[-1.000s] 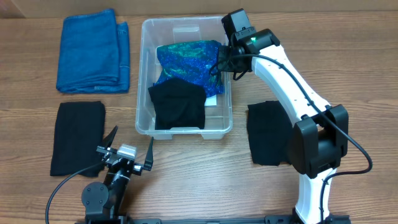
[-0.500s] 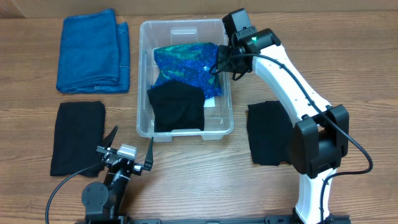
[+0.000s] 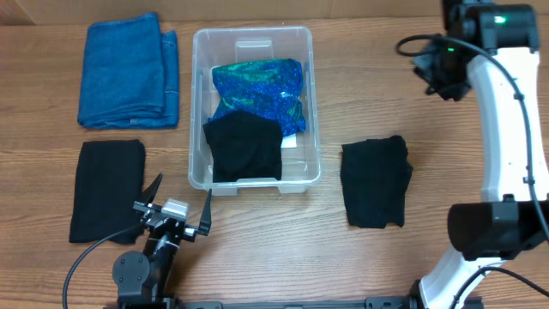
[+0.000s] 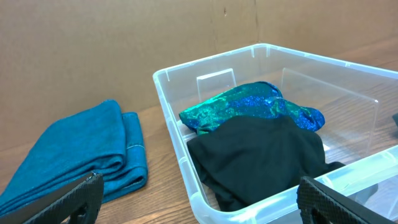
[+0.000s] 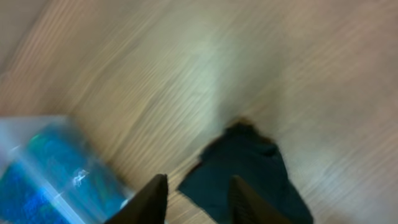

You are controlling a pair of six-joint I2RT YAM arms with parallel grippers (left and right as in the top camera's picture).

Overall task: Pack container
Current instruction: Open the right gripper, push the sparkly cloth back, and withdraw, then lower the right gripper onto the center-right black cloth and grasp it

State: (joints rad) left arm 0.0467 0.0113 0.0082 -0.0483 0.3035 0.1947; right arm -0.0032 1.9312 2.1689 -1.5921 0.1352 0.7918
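Note:
The clear container (image 3: 199, 112) stands at the table's middle back. It holds a shiny blue-green cloth (image 3: 259, 88) and a black cloth (image 3: 245, 148) in front of it; both show in the left wrist view (image 4: 249, 106) (image 4: 261, 155). My left gripper (image 3: 176, 215) is open and empty near the front edge, facing the container (image 4: 186, 180). My right gripper (image 3: 437, 73) is raised at the back right, open and empty. A black cloth (image 3: 375, 183) lies right of the container and shows blurred below the right fingers (image 5: 249, 174).
A folded blue towel (image 3: 129, 70) lies at the back left and shows in the left wrist view (image 4: 74, 155). Another black cloth (image 3: 106, 189) lies at the front left. A cardboard wall (image 4: 124, 43) stands behind the table.
My right gripper has let go of the container's right rim and swung up and to the right, away from it. The left arm has not moved.

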